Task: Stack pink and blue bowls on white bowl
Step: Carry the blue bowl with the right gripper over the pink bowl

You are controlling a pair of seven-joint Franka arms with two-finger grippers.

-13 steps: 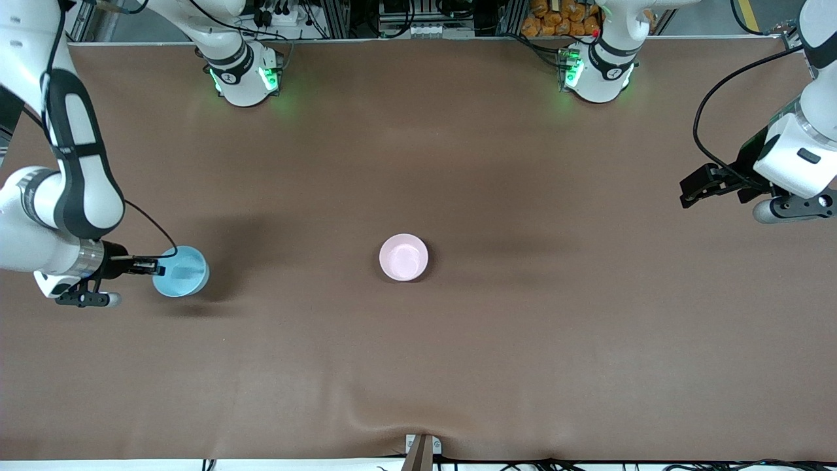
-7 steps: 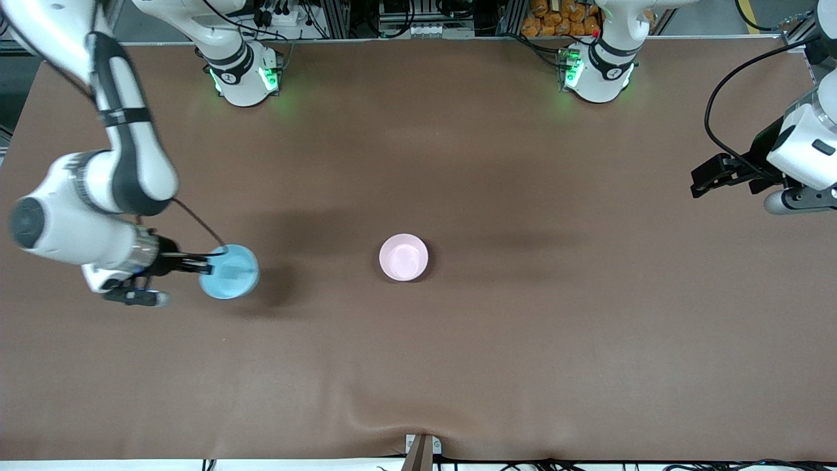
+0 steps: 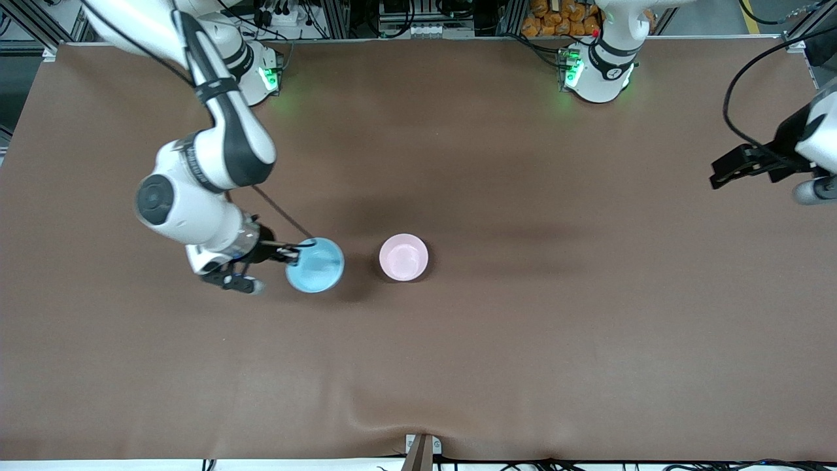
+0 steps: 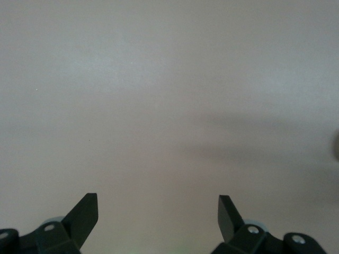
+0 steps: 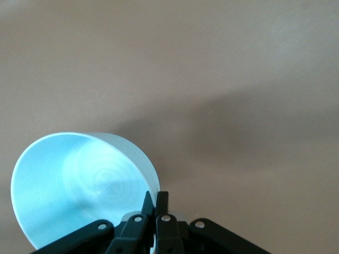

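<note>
My right gripper [image 3: 295,254] [image 5: 157,196] is shut on the rim of the light blue bowl [image 3: 316,265] [image 5: 79,182], one finger inside and one outside. It holds the bowl over the brown table, just beside the pink bowl on the right arm's side. The pink bowl [image 3: 403,257] sits upright mid-table. The white bowl is hidden or out of view. My left gripper [image 3: 719,175] [image 4: 158,203] hangs open over the left arm's end of the table, with only bare table between its fingers.
The brown table cover [image 3: 497,340] has a small wrinkle [image 3: 392,409] at the edge nearest the front camera. The arm bases [image 3: 245,75] [image 3: 598,69] stand along the table's edge farthest from that camera.
My right arm has carried the blue bowl from the right arm's end of the table to just beside the pink bowl. My left gripper has drawn back toward its table end, still open.
</note>
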